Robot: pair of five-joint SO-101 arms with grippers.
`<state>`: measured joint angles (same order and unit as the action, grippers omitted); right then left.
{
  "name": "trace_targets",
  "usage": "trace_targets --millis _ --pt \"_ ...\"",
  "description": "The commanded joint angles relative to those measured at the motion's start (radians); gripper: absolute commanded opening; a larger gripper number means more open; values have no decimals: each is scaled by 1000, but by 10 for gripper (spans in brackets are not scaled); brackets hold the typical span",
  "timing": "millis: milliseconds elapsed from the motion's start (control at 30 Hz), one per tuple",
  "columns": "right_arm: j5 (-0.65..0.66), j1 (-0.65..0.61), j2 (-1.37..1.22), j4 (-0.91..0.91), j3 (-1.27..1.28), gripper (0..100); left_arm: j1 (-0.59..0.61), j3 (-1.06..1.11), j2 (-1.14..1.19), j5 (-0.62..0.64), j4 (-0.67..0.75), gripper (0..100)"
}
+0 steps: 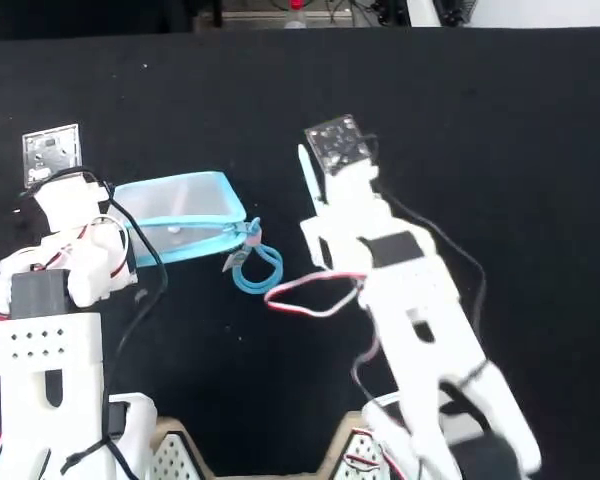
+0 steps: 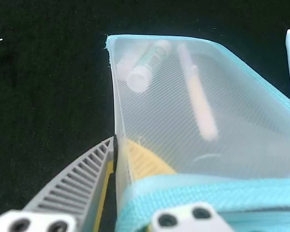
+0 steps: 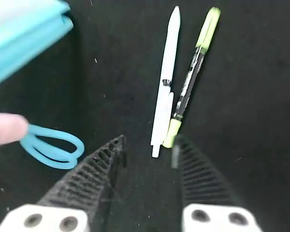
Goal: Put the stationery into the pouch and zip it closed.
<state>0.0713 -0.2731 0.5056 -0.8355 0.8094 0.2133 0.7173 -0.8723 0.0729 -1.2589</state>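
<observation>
Pouch [image 1: 180, 212] left of centre in high view, its edge clamped in left gripper [image 2: 117, 154]. White tube [image 2: 137, 77] seen through its wall. Right gripper [image 3: 151, 145] jaws apart, just short of white pen [image 3: 165, 82] and green highlighter [image 3: 193, 77], which lie touching on black table [image 1: 480, 120]. Blue loop [image 1: 258, 268] at pouch's right end.

Worktop [image 1: 500, 110]: black, matte covering, spanning the whole scene. Beyond its far edge: one small bottle [image 1: 296, 14] with red cap, dark cables [image 1: 365, 12] beside it, white panel [image 1: 540, 12] at the corner.
</observation>
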Motion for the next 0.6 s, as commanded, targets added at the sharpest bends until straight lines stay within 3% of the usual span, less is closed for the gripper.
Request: trace_targets --millis 0,300,567 --pt "-3 15 -136 110 -59 158 5 33 26 -3 6 30" --pt "5 123 -346 259 -111 109 4 31 28 -3 8 30" --pt "6 64 -418 261 -148 107 4 31 31 -3 8 30"
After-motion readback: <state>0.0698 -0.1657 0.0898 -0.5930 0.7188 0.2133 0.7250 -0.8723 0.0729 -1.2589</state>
